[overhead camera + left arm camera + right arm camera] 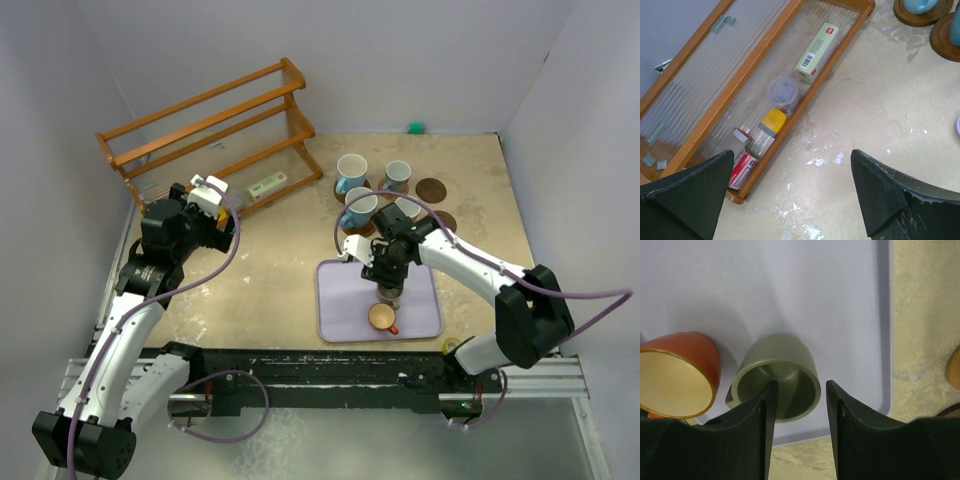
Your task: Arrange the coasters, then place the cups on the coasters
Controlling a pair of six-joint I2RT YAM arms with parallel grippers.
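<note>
A grey-olive cup (777, 371) and an orange cup (681, 374) stand on the lavender tray (340, 300). My right gripper (801, 385) is low over the grey-olive cup. One finger is inside the cup and the other outside its rim, with a gap still showing, and it is closing. Four white-and-blue cups (351, 171) (398, 175) (360, 207) sit on coasters behind the tray. Two brown coasters (432, 189) (446, 221) lie bare to their right. My left gripper (792, 167) hangs wide open over bare table beside the rack.
A wooden rack (215, 125) stands at the back left, with small boxes, a plastic tub and a yellow scraper on its bottom shelf. A small green object (415, 127) lies by the back wall. White walls close in the table on three sides.
</note>
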